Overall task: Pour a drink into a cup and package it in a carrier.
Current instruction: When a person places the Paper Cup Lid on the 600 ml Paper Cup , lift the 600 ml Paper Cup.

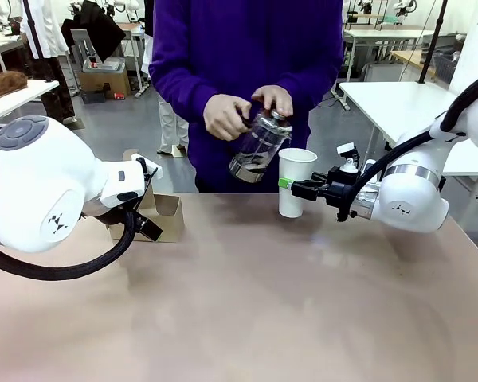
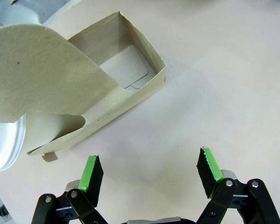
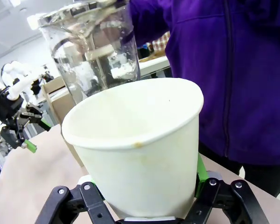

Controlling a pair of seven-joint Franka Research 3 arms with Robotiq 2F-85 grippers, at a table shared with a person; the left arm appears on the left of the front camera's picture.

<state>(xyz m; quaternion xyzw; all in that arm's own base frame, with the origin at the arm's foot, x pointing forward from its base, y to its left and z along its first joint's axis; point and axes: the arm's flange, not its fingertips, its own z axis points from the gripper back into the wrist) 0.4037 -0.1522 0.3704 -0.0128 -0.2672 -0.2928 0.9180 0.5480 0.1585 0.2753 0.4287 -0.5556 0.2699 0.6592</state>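
Our right gripper (image 1: pixel 296 188) pinches the white cup (image 1: pixel 295 169) near the far edge of the table (image 1: pixel 223 310) while a person (image 1: pixel 247 48) tilts the jug (image 1: pixel 259 145) above it; our left gripper (image 2: pixel 149 170), spread, hovers over bare surface beside the carrier (image 2: pixel 130 95).

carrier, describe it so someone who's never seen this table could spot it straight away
Start at the tan table and look to the robot's left side, where the left gripper hangs open over the tabletop. Just ahead of it sits the carrier, a low open tray with an upright tab. It is the one brown cardboard thing there; the cup is white and clamped in the right gripper.
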